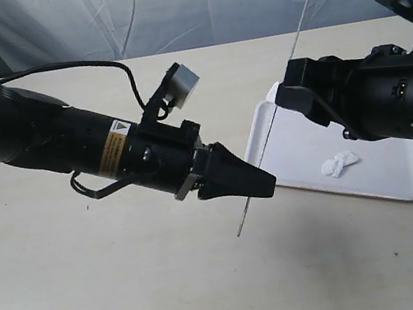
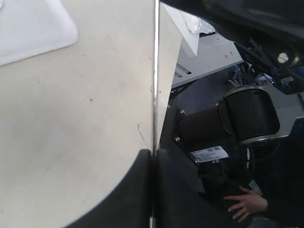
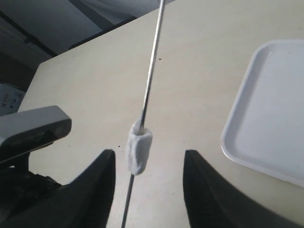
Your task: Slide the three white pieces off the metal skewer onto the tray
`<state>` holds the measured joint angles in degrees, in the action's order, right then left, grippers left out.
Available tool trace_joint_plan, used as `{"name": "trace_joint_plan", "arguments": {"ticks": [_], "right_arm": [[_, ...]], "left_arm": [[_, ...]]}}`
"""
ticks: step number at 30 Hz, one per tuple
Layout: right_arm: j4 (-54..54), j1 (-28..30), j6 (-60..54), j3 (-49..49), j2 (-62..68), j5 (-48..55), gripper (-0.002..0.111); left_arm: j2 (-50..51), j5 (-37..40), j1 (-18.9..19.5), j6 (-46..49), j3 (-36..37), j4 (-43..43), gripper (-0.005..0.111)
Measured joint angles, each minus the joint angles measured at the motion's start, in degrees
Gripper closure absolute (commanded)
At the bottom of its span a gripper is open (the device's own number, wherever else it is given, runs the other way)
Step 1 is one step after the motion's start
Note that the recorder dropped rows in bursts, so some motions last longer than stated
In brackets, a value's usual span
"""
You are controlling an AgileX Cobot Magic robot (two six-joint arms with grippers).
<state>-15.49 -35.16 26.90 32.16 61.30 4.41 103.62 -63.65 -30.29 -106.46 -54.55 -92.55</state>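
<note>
My left gripper (image 1: 268,184) (image 2: 153,152) is shut on the lower part of the metal skewer (image 1: 302,15) (image 2: 156,71) (image 3: 149,71), which slants up to the right over the table. My right gripper (image 1: 284,87) (image 3: 148,154) is open, its jaws on either side of the skewer. One white piece (image 3: 138,148) is threaded on the rod between those jaws, touching neither; the exterior view shows only part of it. Two more white pieces (image 1: 340,164) lie together on the tray (image 1: 381,166) (image 2: 28,28) (image 3: 270,109), below the right arm.
The beige table (image 1: 93,283) spreads under both arms. A pale curtain (image 1: 168,11) hangs behind it. Past the table edge, the left wrist view shows dark equipment (image 2: 247,114) and a person's hand (image 2: 244,204).
</note>
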Motion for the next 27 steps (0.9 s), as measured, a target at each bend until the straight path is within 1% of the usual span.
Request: {"name": "trace_joint_plan", "arguments": {"ticks": [4, 6, 9, 12, 14, 27], "right_arm": [[-0.5, 0.0, 0.0, 0.0, 0.0, -0.7, 0.066], [-1.0, 0.0, 0.0, 0.0, 0.0, -0.9, 0.070], [-1.5, 0.0, 0.0, 0.0, 0.0, -1.2, 0.076], [-1.5, 0.0, 0.0, 0.0, 0.0, -1.2, 0.076], [-1.5, 0.0, 0.0, 0.0, 0.0, -1.2, 0.076], [-2.5, 0.0, 0.0, 0.0, 0.0, 0.1, 0.076]], "left_arm": [[0.0, -0.8, 0.0, -0.3, 0.0, 0.0, 0.107], [0.0, -1.2, 0.0, -0.8, 0.0, 0.0, 0.107], [0.0, -1.2, -1.3, -1.3, 0.0, 0.0, 0.107], [0.0, -0.1, -3.0, -1.3, 0.0, 0.0, 0.107], [0.0, 0.5, -3.5, -1.3, 0.0, 0.0, 0.107], [0.0, 3.3, -3.7, -0.8, 0.0, 0.5, 0.107]]}}
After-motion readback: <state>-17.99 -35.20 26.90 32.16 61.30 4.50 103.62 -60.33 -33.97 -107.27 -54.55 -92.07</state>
